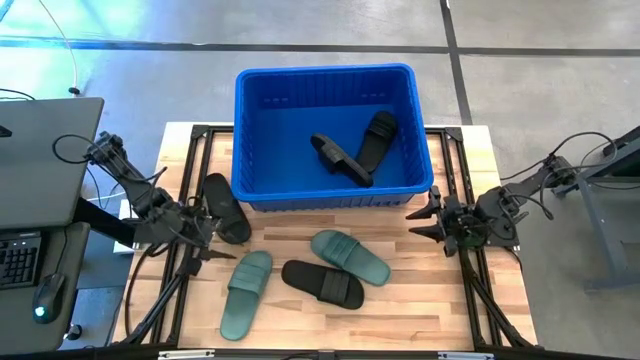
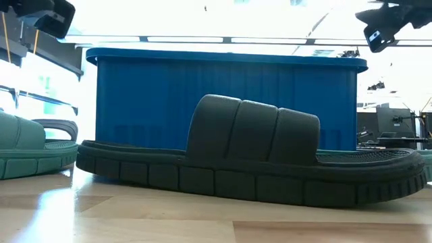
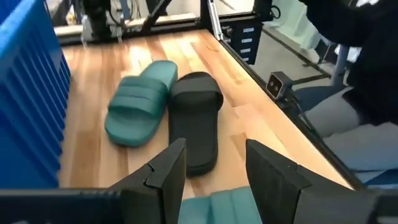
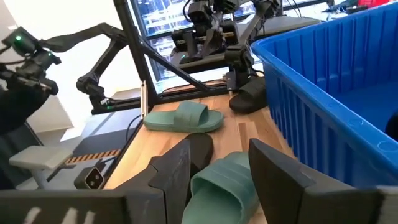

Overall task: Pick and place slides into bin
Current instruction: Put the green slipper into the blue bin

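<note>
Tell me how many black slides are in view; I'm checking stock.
4: two black slides in the bin at and, one beside its left front corner, one mid-table. More may be hidden.

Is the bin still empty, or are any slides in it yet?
Not empty: the high view shows two black slides lying inside the blue bin.

Robotics lab or test workshop. Butcher-block wooden counter [image 1: 400,300] framed by black metal rails [image 1: 478,290], mounted over a polished grey concrete floor [image 1: 540,60] marked with dark tape lines. Beside it a grey desk [image 1: 45,160] with keyboard [image 1: 18,258] and mouse [image 1: 45,298]; loose cables [image 1: 75,50] trail about. Long ceiling light strips [image 2: 223,39] overhead. A small camera [image 3: 278,84] clamped to the counter's edge.
</note>
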### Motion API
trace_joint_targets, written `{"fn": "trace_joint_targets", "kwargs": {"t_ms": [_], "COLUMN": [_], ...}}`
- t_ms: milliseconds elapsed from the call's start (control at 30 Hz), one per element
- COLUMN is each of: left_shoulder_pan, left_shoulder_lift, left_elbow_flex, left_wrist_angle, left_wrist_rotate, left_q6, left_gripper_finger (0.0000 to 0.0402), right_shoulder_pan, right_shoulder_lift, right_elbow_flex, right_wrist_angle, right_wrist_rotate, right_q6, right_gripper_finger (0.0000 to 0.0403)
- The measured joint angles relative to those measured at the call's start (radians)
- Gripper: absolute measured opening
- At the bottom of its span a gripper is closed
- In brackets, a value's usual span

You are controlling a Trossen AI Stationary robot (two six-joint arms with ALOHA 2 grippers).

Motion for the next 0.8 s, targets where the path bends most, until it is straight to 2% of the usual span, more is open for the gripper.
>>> {"fn": "trace_joint_targets", "kwargs": {"t_ms": [267,533,633,800], "left_shoulder_pan": [0.000,-0.001,-0.001,-0.001], "left_shoulder_lift": [0.137,0.396,0.503,0.638], "left_elbow_flex": [0.000,0.001,0.001,0.001], "left_wrist_angle": [0.008,0.243,0.310,0.310], "left_wrist_rotate": [0.009,0.273,0.326,0.386], "left_q6": [-0.052,-0.116,-0.121,-0.128], "left_gripper_finger": [0.0150,0.0150,0.0150,0.0150], "right_shoulder_pan": [0.000,-0.001,-0.001,-0.001], "right_shoulder_lift": [0.034,0.080,0.093,0.106], "right_elbow_flex": [0.000,0.000,0.000,0.000], "right_wrist_angle": [-0.030,-0.030,-0.030,-0.030], "right_wrist_rotate": [0.015,0.082,0.089,0.089], "right_q6": [-0.014,-0.052,-0.052,-0.052], "right_gripper_finger": [0.0157,0.0156,0.0156,0.0158]}}
